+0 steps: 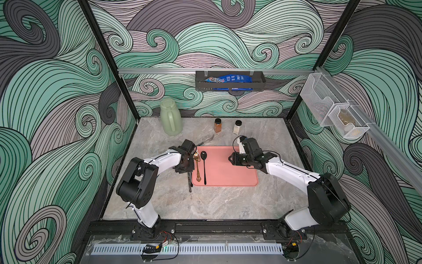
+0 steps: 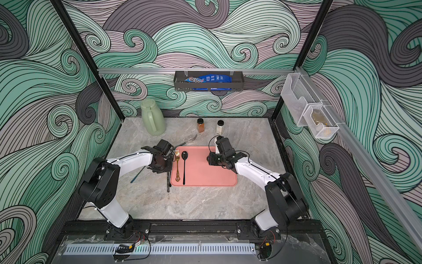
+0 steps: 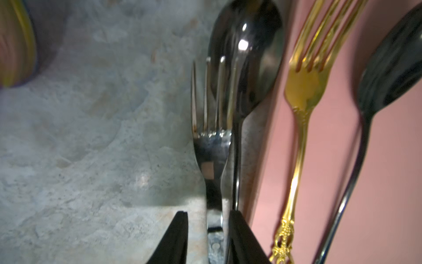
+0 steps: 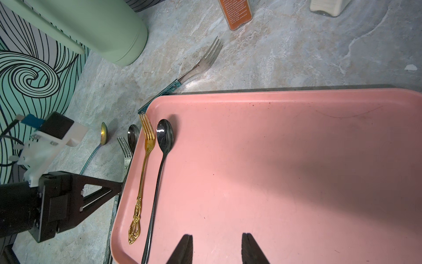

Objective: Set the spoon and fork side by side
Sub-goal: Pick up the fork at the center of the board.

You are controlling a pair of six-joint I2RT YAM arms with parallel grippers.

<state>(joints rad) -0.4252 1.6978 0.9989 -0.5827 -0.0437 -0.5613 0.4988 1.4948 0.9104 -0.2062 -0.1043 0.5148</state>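
Spice jar [image 4: 237, 13] label unreadable; left gripper [image 3: 208, 213] spread astride silver fork [image 3: 212, 155]; right gripper [image 4: 217, 236] spread

Walls [image 1: 57, 96] all round: printed swirl-waves in mint, grey and pale mauve, outlined in black. Black frame posts [image 1: 107, 59] at the back corners. Floor of the cell: grey marbled tabletop [image 1: 205, 205], spreading below and around the right gripper [image 1: 230, 158]. High beyond that gripper, an aluminium rail [image 1: 159, 70] on the back wall carries a dark basket [image 1: 228, 86] holding a blue packet [image 1: 235, 78]. Up to the gripper's right, white mesh holders [image 1: 319, 102] hang on the side wall. Light even, shadows soft.
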